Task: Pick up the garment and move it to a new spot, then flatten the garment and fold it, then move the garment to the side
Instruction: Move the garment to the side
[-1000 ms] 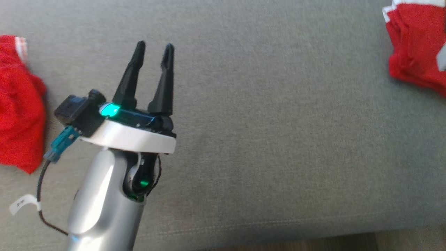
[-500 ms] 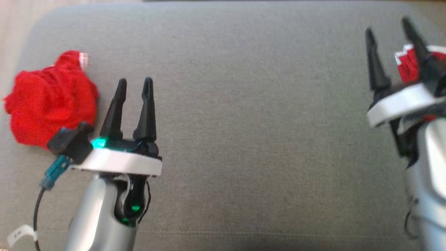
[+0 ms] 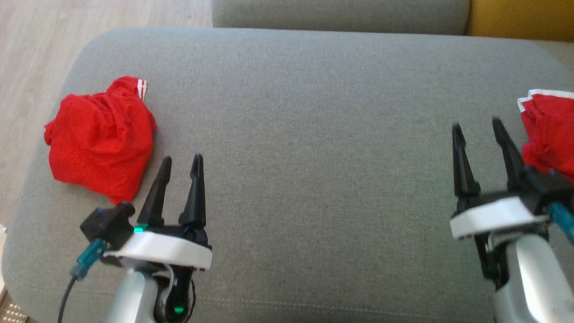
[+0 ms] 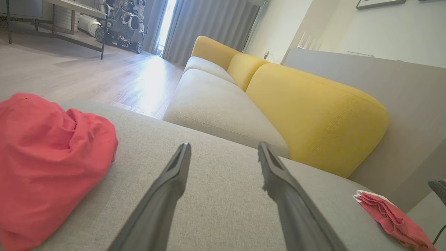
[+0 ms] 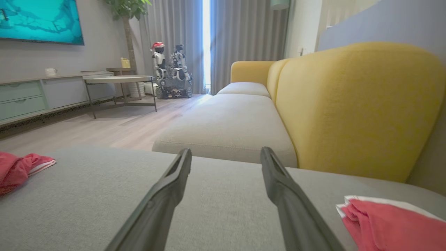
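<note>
Holds left hand (image 3: 182, 157) wide and empty over the near left of the grey cushion (image 3: 314, 134), right hand (image 3: 476, 123) equally wide and empty at the near right. Finds crumpled red garment (image 3: 101, 139) lying just beyond the left hand, apart from it, and folded red garment (image 3: 549, 134) just beside the right hand. Faces yellow backrest (image 3: 520, 18) farthest off.

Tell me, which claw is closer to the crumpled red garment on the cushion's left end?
Left. The left gripper is just beside the crumpled red garment, at its right edge and apart from it; the right gripper is far across the cushion, beside another red garment.
</note>
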Available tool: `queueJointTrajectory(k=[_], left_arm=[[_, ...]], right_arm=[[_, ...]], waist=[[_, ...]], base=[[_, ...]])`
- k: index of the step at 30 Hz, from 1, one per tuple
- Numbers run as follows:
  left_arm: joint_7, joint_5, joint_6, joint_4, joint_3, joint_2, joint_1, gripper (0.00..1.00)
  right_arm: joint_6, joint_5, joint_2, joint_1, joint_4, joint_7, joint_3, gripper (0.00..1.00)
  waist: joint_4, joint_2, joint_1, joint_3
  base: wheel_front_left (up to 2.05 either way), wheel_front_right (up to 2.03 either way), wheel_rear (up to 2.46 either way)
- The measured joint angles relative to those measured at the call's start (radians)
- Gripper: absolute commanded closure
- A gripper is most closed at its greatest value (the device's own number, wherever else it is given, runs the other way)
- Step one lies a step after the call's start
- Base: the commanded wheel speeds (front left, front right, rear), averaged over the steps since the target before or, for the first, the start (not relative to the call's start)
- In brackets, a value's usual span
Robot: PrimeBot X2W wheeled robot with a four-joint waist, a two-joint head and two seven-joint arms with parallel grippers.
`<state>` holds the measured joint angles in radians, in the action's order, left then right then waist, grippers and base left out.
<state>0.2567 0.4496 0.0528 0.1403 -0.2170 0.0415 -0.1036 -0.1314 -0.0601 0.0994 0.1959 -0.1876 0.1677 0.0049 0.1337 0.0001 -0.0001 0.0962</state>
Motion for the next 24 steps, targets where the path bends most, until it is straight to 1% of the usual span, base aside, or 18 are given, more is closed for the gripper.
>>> queueJointTrajectory(k=[3, 10, 24], left_arm=[[0.000, -0.007, -0.001, 0.002, -0.001, 0.000, 0.023, 0.00], [0.000, -0.017, -0.006, -0.011, -0.001, 0.001, 0.058, 0.00], [0.000, -0.017, -0.008, -0.016, -0.001, 0.001, 0.058, 0.00]], right_arm=[[0.000, 0.000, -0.018, -0.051, -0.005, 0.025, -0.021, 0.00], [0.000, 0.000, -0.040, -0.108, -0.008, 0.053, -0.018, 0.00], [0.000, 0.008, -0.051, -0.109, -0.011, 0.063, -0.008, 0.00]], waist=[[-0.001, 0.0000, 0.0000, -0.018], [-0.017, 0.0000, 0.0000, -0.044], [-0.033, 0.0000, 0.0000, -0.038]], base=[[0.00, 0.00, 0.00], [0.00, 0.00, 0.00], [0.00, 0.00, 0.00]])
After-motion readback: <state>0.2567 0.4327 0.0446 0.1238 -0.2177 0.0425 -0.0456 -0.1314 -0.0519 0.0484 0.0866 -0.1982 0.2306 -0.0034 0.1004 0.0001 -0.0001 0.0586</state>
